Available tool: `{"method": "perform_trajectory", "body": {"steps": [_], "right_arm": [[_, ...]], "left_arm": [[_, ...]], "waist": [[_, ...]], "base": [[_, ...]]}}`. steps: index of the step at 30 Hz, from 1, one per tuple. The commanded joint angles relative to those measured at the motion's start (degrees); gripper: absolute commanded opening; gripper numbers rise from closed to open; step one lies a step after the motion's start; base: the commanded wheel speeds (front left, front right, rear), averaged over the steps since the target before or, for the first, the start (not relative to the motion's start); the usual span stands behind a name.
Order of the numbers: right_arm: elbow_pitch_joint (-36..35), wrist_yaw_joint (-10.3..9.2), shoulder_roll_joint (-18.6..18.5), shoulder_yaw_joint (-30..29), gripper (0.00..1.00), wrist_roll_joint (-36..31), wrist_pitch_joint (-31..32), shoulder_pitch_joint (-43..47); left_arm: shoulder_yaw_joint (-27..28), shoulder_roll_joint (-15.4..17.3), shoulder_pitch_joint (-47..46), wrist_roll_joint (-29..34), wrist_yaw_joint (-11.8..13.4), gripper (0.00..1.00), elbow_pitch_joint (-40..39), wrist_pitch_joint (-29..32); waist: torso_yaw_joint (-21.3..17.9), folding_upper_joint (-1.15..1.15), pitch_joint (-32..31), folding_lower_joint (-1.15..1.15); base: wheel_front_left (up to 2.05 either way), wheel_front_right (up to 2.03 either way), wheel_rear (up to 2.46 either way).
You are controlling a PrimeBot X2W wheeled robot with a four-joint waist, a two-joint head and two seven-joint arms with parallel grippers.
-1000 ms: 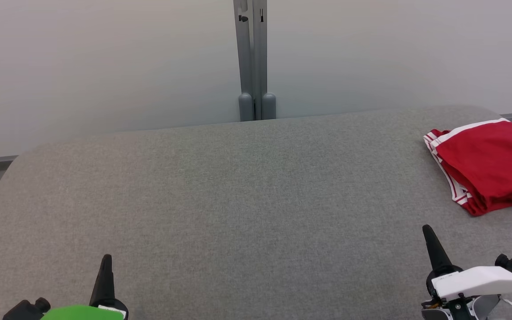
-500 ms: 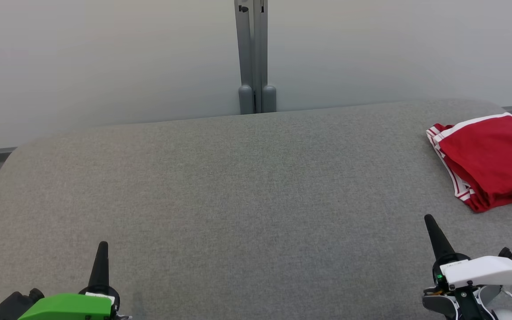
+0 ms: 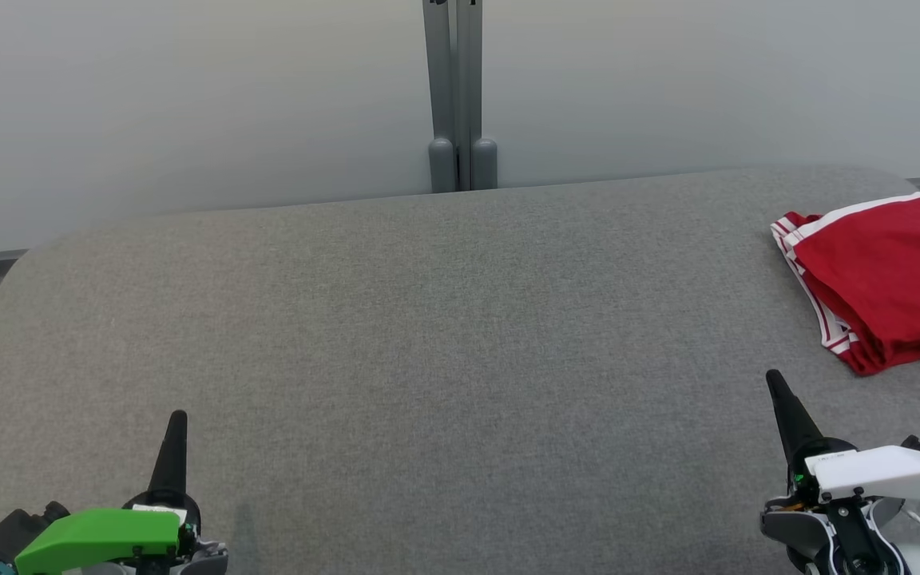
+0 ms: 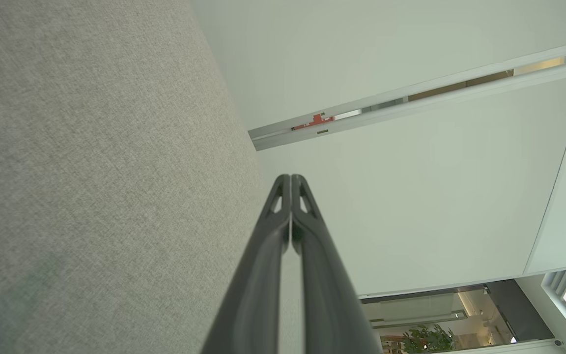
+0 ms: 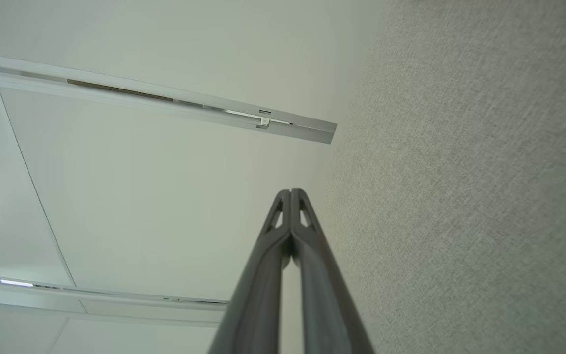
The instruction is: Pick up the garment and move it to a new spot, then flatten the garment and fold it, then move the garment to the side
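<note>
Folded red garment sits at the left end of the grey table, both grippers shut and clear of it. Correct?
One thing is off: the red garment sits at the right end of the grey table, not the left, as the head view shows. The rest holds: it looks folded, and the left gripper and right gripper are both shut and clear of it.

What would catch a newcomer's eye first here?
The red garment with white stripes lies folded at the far right of the grey fabric surface. The left gripper, under a green cover, sits lower left and the right gripper lower right, both shut and clear of the garment.
</note>
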Motion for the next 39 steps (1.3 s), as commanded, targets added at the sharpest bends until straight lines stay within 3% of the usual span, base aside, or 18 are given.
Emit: {"method": "perform_trajectory", "body": {"steps": [1, 32, 39], "right_arm": [[-0.1, 0.04, 0.1, -0.4, 0.0, 1.3, 0.5, -1.3], [0.8, 0.04, 0.9, -2.9, 0.0, 13.0, 3.9, -4.4], [0.9, 0.04, 0.9, -3.0, 0.0, 13.3, 3.9, -4.3]], "left_arm": [[0.5, 0.3, -1.6, -1.5, -0.5, 0.0, 0.0, 0.4], [2.9, 0.0, -5.9, -13.6, -2.1, 0.0, 1.7, 4.0], [3.1, -0.1, -6.0, -13.8, -2.1, 0.0, 1.8, 4.2]], "waist": [[0.0, 0.0, 0.2, 0.0], [0.3, 0.0, 3.3, 0.0], [0.3, 0.0, 3.5, 0.0]], "base": [[0.0, 0.0, 0.0], [0.0, 0.0, 0.0], [0.0, 0.0, 0.0]]}}
